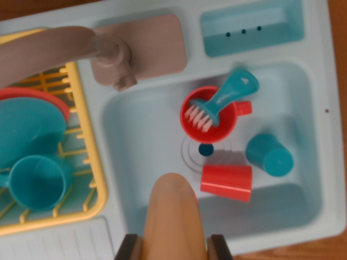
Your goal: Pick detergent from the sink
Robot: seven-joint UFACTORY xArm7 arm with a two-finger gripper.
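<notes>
The sink basin (135, 114), pale blue, fills the middle of the wrist view, and everything else is placed from it. At the basin's near edge, bottom centre, the gripper (174, 248) shows only its two dark fingers (128, 247), one on each side of the detergent bottle (174, 214). They are closed against the bottle's flanks, so the pincer is clamped on it. The bottle is a tan-orange, rounded shape (blurred, being so close to the lens), and it overlaps the basin's front wall and part of its floor.

On the basin floor near its centre is the dark drain (206, 150) with rings around it. Just beyond the drain stands a red mug (209, 116), mouth up. A teal brush (227, 95) lies across the mug, its pale bristles inside and its handle pointing to the basin's far right corner. Just beside the drain, on the near side, a red cup (226, 183) lies tipped over. A teal cup (269, 155) stands upside down toward the basin's right wall.

Over the basin's far-left corner hangs a brownish faucet (111, 57). Beyond the basin's far-right edge is a small teal tray (252, 30). Left of the basin is a yellow dish rack (89, 162) with a teal bowl (27, 130), a red plate (38, 96) and a teal mug (37, 183).
</notes>
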